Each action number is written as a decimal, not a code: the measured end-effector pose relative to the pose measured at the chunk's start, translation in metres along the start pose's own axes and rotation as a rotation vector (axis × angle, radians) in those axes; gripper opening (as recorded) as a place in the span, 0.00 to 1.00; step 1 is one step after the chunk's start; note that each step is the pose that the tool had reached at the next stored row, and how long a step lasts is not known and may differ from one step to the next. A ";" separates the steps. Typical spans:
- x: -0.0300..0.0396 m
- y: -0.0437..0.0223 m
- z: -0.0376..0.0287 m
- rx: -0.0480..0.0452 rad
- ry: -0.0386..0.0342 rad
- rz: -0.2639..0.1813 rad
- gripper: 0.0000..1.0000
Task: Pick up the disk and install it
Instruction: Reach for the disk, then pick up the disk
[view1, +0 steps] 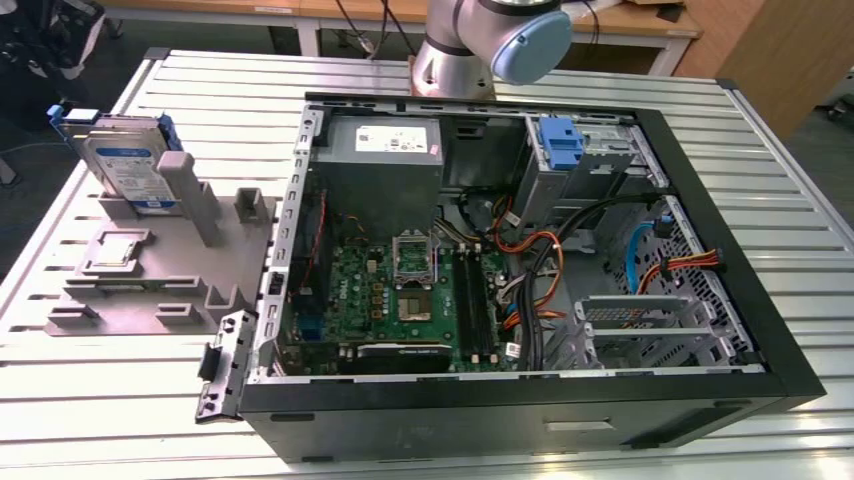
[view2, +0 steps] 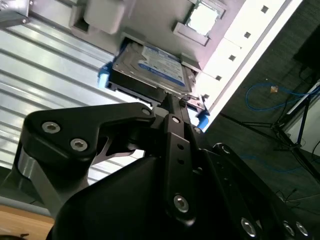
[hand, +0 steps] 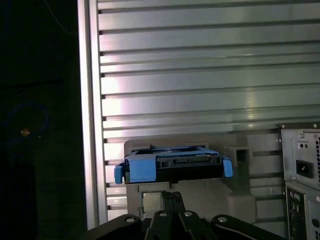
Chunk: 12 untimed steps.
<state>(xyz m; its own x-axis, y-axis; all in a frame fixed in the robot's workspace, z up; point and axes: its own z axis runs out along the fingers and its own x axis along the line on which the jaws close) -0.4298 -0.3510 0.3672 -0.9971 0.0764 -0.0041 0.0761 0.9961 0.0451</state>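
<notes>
The disk (view1: 131, 165) stands on edge in a slot of a grey holder (view1: 147, 270) on the table, at the exterior view's left. It is silver-grey with a white-and-blue label and a blue carrier bracket. In both wrist views the disk (view2: 150, 67) (hand: 172, 167) lies ahead of my gripper (view2: 172, 100) (hand: 172, 196). The black fingers look shut together with nothing between them. In the exterior view nothing touches the disk.
An open computer case (view1: 747, 300) lies at the exterior view's right, showing the motherboard, cables and a blue-handled caddy (view1: 561, 140). The arm's base (view1: 487, 40) rises behind it. A small square silver chip (view1: 118, 250) rests on the holder. The table is ribbed metal.
</notes>
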 end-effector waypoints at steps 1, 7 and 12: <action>0.0033 0.0011 0.0005 0.0000 0.0001 0.000 0.10; 0.0110 0.0036 0.0023 0.0001 0.0011 0.000 0.10; 0.0110 0.0036 0.0024 0.0002 0.0018 0.000 0.10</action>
<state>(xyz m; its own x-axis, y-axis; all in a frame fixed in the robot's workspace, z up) -0.4405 -0.3465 0.3649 -0.9971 0.0763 -0.0023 0.0761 0.9961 0.0449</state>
